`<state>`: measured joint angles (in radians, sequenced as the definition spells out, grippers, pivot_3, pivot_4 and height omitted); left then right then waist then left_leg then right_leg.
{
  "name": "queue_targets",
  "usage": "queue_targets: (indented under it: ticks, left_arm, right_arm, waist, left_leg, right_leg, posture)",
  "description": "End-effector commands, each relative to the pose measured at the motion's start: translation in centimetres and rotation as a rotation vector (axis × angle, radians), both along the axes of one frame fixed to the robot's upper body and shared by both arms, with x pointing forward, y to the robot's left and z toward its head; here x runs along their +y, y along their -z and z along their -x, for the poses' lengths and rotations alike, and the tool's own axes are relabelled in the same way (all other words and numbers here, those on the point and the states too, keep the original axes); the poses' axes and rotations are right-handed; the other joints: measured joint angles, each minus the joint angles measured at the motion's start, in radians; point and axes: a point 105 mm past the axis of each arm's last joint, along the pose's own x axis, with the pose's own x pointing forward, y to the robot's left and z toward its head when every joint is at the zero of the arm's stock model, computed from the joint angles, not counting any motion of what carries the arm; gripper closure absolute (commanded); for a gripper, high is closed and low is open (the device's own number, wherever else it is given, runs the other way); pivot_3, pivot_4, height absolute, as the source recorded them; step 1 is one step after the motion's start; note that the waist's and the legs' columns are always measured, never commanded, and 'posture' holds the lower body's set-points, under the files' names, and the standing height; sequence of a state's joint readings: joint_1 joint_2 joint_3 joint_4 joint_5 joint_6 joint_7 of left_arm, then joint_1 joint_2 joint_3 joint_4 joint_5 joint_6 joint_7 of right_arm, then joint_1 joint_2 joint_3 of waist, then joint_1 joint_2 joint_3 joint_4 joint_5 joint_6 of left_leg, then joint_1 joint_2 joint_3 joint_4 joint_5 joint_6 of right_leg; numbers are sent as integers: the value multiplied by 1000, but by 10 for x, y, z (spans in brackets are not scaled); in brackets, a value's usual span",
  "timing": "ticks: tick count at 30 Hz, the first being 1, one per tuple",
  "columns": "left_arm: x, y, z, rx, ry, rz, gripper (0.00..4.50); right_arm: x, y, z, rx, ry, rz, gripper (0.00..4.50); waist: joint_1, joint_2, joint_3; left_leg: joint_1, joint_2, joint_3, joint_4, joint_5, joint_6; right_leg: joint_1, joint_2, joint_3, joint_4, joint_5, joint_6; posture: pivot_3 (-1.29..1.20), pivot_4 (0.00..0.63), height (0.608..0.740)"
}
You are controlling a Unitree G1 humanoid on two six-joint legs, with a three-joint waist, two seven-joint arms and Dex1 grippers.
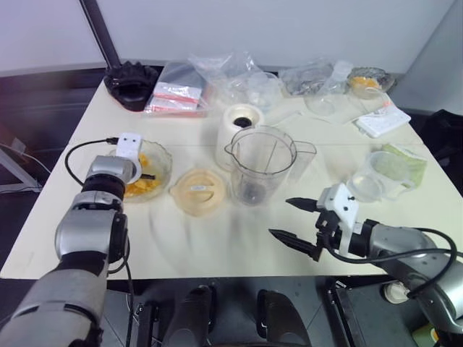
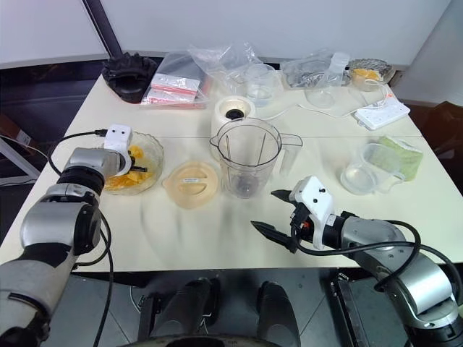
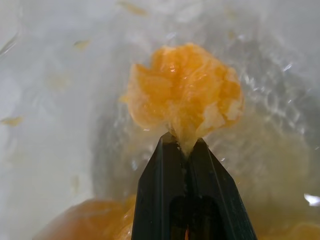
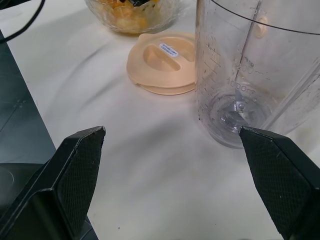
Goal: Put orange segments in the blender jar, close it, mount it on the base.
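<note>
Wide cream-white table, cluttered along its far edge and bare near the front. Far side: a black ridged round object at the left corner, flat packets with red strips beside it, crumpled clear bags toward the middle, a white power strip at the right.

Near the centre, the blender jar — clear, upright, uncovered, dark blades at its bottom, handle turned to the right. Just behind it and touching in outline, the base, cream-white with a dark socket on top. To the left of the jar, lying flat on the table, a pale orange lid, apart from the jar's foot. At the right, a smaller clear cup in front of a green cloth.

Left of the lid, a glass bowl heaped with the orange segments. Reaching down into that bowl, the left gripper, fingers pressed together and pinched on the thin edge of one orange segment; in the left wrist view the piece stands just past the fingertips, over the glass, with more fruit below.

Well above the table's front right, the right gripper, jaws spread wide with nothing between them, pointing toward the jar's foot and the lid — well short of both.
</note>
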<state>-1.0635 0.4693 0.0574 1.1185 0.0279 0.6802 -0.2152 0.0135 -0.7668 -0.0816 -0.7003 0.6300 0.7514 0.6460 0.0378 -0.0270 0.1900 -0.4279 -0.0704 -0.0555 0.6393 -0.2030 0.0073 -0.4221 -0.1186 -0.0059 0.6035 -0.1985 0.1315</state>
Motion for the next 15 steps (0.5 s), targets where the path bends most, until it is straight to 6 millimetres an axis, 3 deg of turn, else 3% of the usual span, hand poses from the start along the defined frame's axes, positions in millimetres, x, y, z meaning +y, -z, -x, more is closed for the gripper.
queue_targets:
  ticks: [1, 10, 15]
  left_arm:
    - [-1, -21, -2, -33, 11, -15, 4474]
    - [-19, -54, 39, -75, 59, -35, 4474]
    - [-19, -74, 58, -120, 94, -42, 4474]
  right_arm:
    - [3, -7, -1, -38, -21, -4, 0]
    - [1, -5, -2, -36, -29, 0, 0]
    - [-5, -4, -3, -29, -27, 6, 0]
  waist:
    - [0, 0, 0]
    - [-2, 0, 0]
    - [-2, 0, 0]
  left_leg:
    - [0, 0, 0, 0, 0, 0]
    - [0, 0, -1, 0, -1, -2]
    - [0, 0, -1, 0, -1, -2]
  right_leg:
    - [0, 0, 0, 0, 0, 0]
    - [-1, 0, 1, 0, 0, 0]
    - [-1, 0, 1, 1, 0, -1]
  posture:
    - [0, 150, 740]
    - [0, 150, 740]
    - [0, 150, 740]
